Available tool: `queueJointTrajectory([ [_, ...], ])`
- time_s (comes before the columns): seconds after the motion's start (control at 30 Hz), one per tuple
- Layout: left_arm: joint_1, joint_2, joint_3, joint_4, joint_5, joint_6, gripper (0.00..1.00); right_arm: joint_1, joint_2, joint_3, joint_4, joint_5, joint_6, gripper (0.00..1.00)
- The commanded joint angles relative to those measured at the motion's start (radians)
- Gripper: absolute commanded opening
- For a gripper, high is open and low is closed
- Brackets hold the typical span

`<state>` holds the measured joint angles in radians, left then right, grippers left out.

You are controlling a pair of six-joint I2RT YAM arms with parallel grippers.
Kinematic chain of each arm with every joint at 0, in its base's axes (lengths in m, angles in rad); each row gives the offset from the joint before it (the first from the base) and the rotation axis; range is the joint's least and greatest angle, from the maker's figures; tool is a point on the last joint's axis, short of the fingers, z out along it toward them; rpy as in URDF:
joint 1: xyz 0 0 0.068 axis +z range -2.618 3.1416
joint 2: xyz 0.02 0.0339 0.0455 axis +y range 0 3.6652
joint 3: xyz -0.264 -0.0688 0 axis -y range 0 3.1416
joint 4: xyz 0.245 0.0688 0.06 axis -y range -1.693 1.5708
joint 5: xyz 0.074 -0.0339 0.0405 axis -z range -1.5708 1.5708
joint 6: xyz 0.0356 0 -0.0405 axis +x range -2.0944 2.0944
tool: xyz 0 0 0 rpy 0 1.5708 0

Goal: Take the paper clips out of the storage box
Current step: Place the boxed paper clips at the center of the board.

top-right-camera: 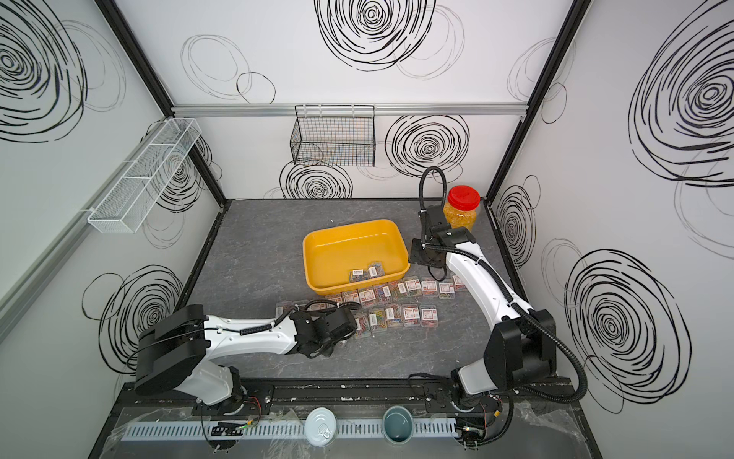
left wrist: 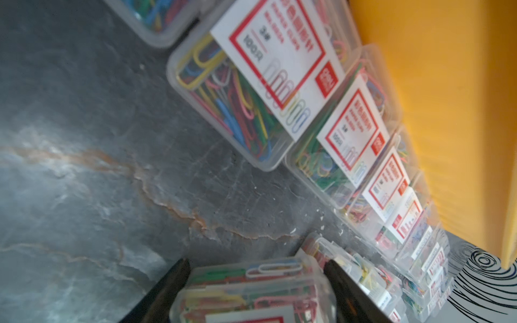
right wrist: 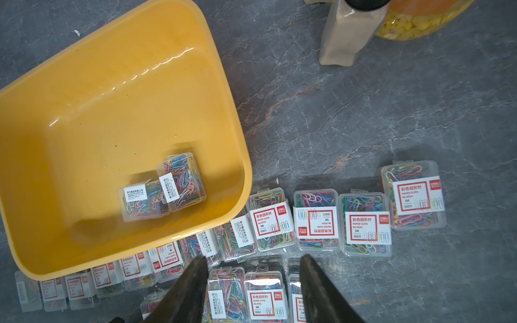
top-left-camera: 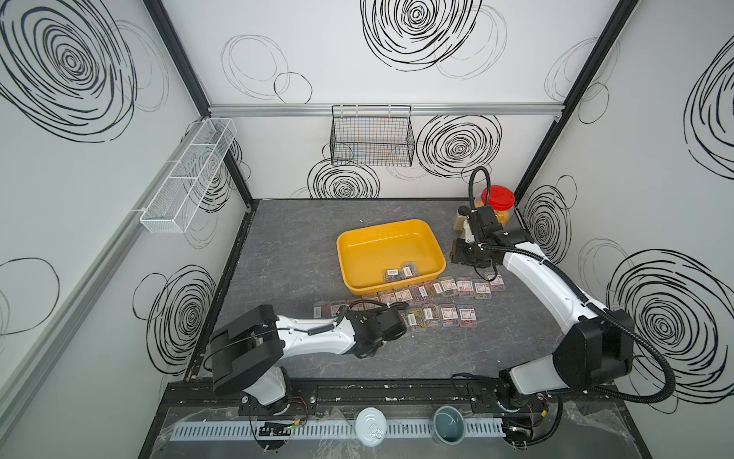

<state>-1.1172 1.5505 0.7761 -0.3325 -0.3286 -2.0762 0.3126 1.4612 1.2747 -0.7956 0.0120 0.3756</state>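
While two paper clip cases (right wrist: pixel 142 200) lie flat and touching by the middle of the near wall inside the yellow storage box (right wrist: pixel 112 84), their long axes about crosswise, the other cases (top-left-camera: pixel 437 288) form two rows on the counter (top-left-camera: pixel 278 246) along the box's near wall. The box stands mid-counter, its long axis almost parallel to the front edge. The left gripper (left wrist: pixel 254 261) is clamped on a clear case (left wrist: pixel 251 302) of the near row. The right gripper (right wrist: pixel 251 258) hovers, jaws apart and empty.
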Motion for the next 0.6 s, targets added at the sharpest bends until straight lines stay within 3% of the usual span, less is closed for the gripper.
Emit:
queueJointTrajectory([
  [0.0, 0.004, 0.015, 0.016, 0.014, -0.001, -0.362, 0.60, 0.003, -0.005, -0.015, 0.007, 0.011, -0.011, 0.56],
  [0.27, 0.009, 0.010, 0.008, 0.020, -0.004, -0.361, 0.69, 0.004, -0.018, -0.037, 0.016, 0.006, -0.012, 0.57],
  [0.57, 0.036, -0.014, 0.033, -0.034, 0.035, -0.269, 0.91, 0.004, -0.015, -0.034, 0.019, -0.001, -0.012, 0.57],
])
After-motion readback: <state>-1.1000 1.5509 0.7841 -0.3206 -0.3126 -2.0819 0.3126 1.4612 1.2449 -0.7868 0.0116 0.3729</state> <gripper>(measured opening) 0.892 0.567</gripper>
